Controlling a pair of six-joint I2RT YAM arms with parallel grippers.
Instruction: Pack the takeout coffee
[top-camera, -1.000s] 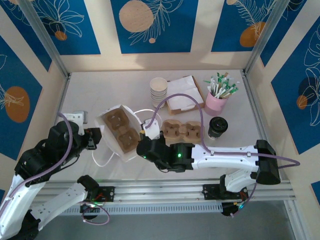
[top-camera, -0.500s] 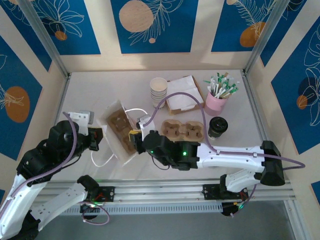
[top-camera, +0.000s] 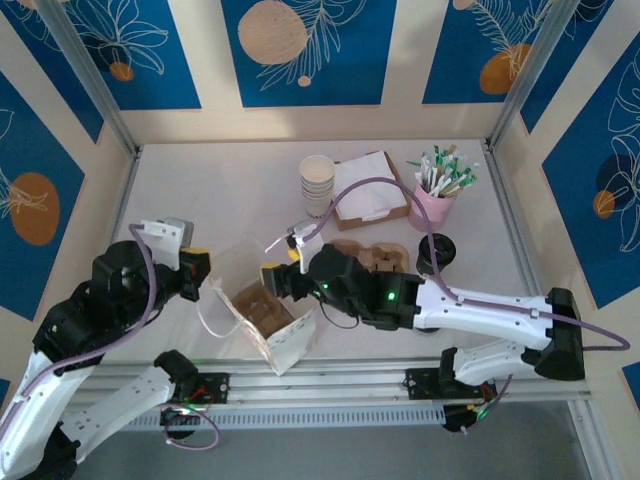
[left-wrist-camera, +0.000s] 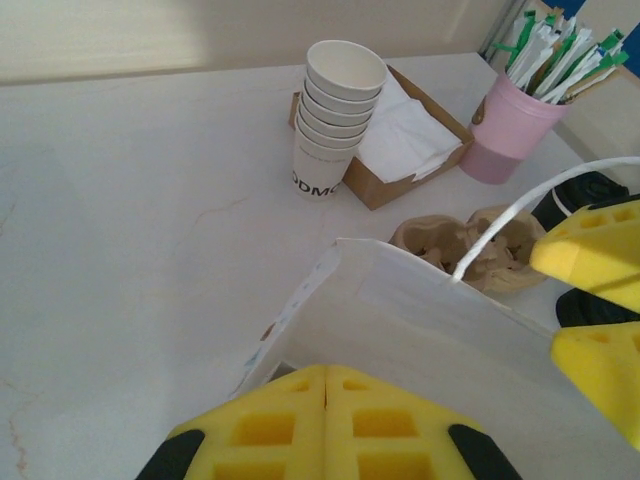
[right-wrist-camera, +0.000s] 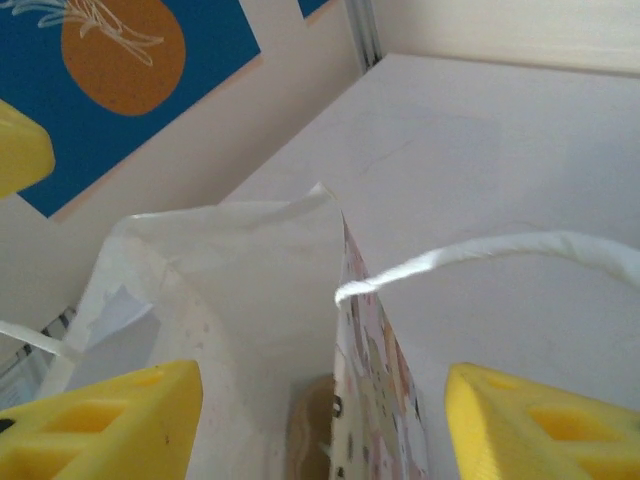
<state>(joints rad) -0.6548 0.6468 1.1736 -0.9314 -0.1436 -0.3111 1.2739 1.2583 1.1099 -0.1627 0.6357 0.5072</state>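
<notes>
A white paper bag (top-camera: 283, 338) stands tilted near the table's front, with a brown cup carrier (top-camera: 262, 305) inside it. My left gripper (top-camera: 199, 274) is shut on the bag's left rim; its yellow fingers (left-wrist-camera: 325, 425) press together against the bag wall (left-wrist-camera: 430, 330). My right gripper (top-camera: 283, 270) hangs open over the bag's mouth, its pads (right-wrist-camera: 100, 420) on either side of the bag's patterned wall (right-wrist-camera: 365, 400), not touching it. A second cup carrier (top-camera: 375, 257) lies on the table behind my right arm. The black lidded coffee cup (top-camera: 437, 250) stands to its right.
A stack of paper cups (top-camera: 317, 182), a box of napkins (top-camera: 372, 192) and a pink cup of stirrers (top-camera: 436, 198) stand at the back. The bag's string handle (right-wrist-camera: 480, 255) arcs over its rim. Walls close in the table on three sides.
The bag has turned and shifted nearer the front edge. My right gripper has let go and opened. My left gripper has shut on the bag's rim.
</notes>
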